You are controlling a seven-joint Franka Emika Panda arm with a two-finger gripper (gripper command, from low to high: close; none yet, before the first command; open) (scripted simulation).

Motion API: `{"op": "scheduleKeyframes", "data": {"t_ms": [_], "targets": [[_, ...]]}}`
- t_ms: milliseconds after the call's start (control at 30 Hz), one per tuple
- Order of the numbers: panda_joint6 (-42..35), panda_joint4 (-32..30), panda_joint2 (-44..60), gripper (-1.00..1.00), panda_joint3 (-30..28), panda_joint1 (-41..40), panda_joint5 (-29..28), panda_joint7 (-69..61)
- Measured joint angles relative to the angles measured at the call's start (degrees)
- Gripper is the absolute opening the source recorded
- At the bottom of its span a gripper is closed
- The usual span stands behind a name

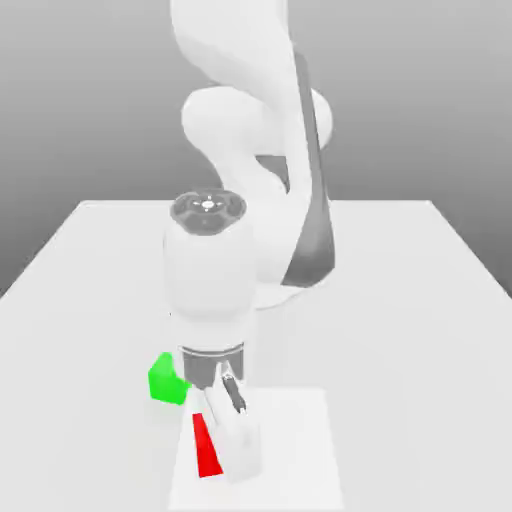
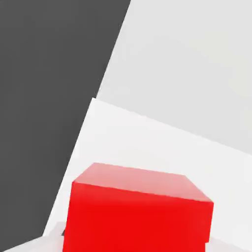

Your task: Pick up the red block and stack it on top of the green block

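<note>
Red block (image 1: 206, 447) sits clamped in the closed pincer (image 1: 222, 440), near the unlabelled green block (image 1: 165, 379).

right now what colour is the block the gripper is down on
Red. The block shows best in the hand view; the gripper is at it.

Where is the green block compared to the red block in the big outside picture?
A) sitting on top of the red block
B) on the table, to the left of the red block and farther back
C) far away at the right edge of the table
B: in the exterior view the green block sits on the table, toward the exterior view's left of the red block and farther back.
</note>
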Motion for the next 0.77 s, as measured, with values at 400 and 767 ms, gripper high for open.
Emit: {"op": "scheduleKeyframes", "data": {"t_ms": [400, 767], "targets": [[-2.60, -22.09, -24.76, -1.00, -2.32, -12.49, 3.81, 30.09], [13.69, -23.47, -9.83, 1.00, -1.76, -15.17, 1.72, 34.56]]}}
